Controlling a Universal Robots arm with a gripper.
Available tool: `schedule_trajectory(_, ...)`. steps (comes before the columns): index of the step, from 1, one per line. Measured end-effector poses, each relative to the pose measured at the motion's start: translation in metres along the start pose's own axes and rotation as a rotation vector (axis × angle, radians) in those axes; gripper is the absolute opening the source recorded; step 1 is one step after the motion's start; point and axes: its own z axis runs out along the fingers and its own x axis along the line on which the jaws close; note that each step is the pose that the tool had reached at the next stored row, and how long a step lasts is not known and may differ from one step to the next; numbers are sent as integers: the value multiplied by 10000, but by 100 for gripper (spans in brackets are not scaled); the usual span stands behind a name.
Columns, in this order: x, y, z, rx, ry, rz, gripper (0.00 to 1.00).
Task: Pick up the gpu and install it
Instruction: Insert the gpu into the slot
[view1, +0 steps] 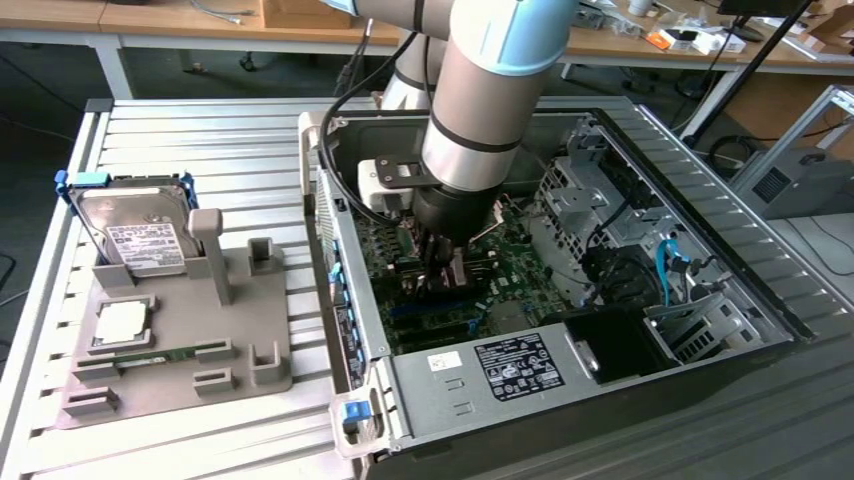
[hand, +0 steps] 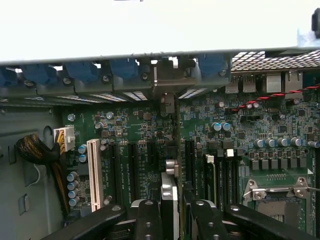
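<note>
One thin dark gpu (hand: 169, 190), edge-on, upright, clamped in gripper (hand: 177, 214)

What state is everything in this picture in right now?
gpu, held on edge over the motherboard slots.
gripper, shut on the gpu.
computer case, open, side panel off.
hard drive, upright in the stand, outside the case.
RAM stick, lying flat in the stand.

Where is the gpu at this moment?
In the exterior view's centre, the gpu sits inside the computer case, held by the claw over the motherboard.
</note>
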Motion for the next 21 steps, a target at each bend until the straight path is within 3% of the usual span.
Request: schedule_trajectory(21,-1,0,-25,3,3,1,27)
